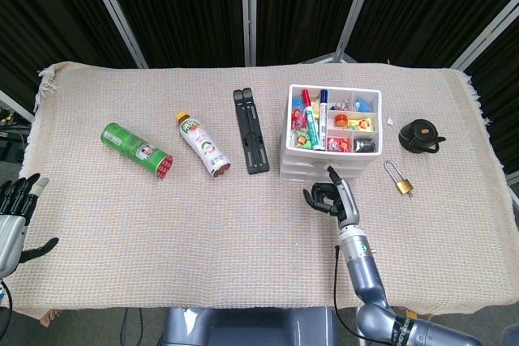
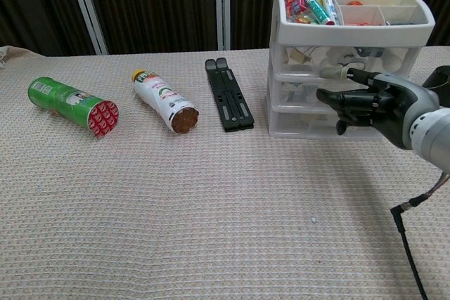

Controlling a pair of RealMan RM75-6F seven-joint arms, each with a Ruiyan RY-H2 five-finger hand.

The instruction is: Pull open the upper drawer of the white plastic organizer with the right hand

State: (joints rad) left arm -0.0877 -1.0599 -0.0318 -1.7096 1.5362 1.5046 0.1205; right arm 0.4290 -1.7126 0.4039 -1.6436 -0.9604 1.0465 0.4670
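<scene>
In the head view, the white plastic organizer [image 1: 328, 139] is seen right of the table's middle, on the woven cloth [image 1: 243, 232]. Its open top tray is filled with markers and small coloured items. The right hand [image 1: 331, 197] is placed just in front of the organizer's front face, with its fingers curled in and one finger pointed toward the drawers. Whether the front is touched cannot be told from above. The left hand [image 1: 15, 216] is seen at the left edge of the table, with its fingers spread and nothing held.

In the chest view, 3 drawers are seen stacked under the tray, and the upper drawer [image 2: 337, 61] looks closed, flush with those below. The right hand [image 2: 365, 103] is held in front of the drawers, at about the level of the upper and middle ones. Its fingers are partly curled and nothing is gripped. One fingertip [image 2: 344, 73] is reached to the lower edge of the upper drawer; real contact cannot be confirmed.

The step in hand is judged to be the approach to the drawer's front. For the next move, the fingertips need to be hooked on the upper drawer's pull, not on the middle one, and then drawn straight back toward the robot. The organizer looks light, so it may be dragged along.
</scene>
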